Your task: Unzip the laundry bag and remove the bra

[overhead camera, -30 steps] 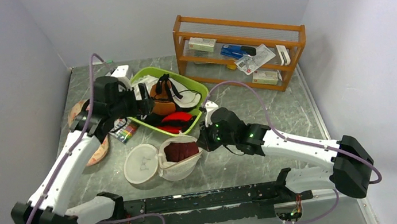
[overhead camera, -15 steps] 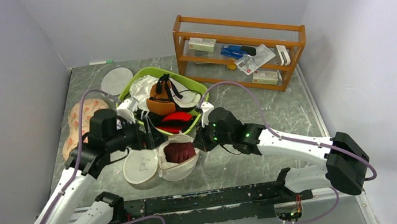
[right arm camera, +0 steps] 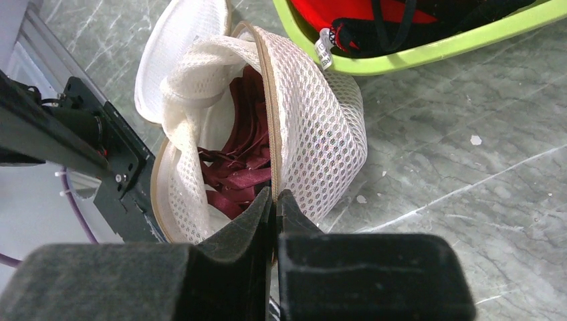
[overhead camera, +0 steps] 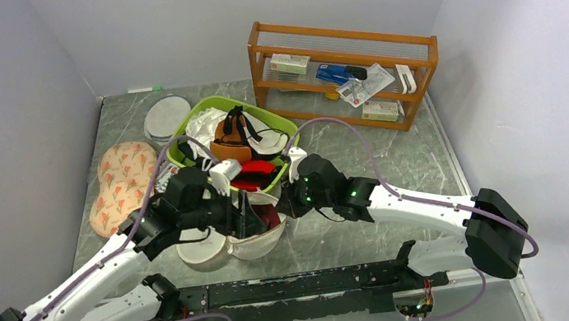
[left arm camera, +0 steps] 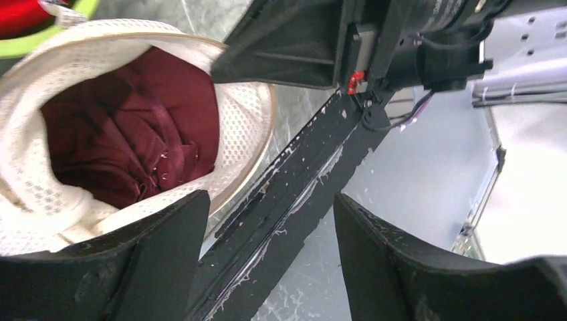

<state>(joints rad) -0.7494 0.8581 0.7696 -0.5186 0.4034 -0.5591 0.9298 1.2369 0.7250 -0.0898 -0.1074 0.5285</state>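
Left tool [left arm camera: 267, 217] arrived agape above bra [left arm camera: 134, 134] in laundry bag [left arm camera: 242, 117], right tool [right arm camera: 274, 198] pinching rim

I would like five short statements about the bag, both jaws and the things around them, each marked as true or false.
1. The laundry bag is open and the bra lies inside it. True.
2. The right jaws stand open, away from the bag. False: they are shut on the bag's rim.
3. The left jaws are shut on the bra. False: they stand open above the bag's mouth and hold nothing.
4. The green basket holds a red garment. True.
5. The wooden rack stands at the near left of the table. False: it stands at the far right.
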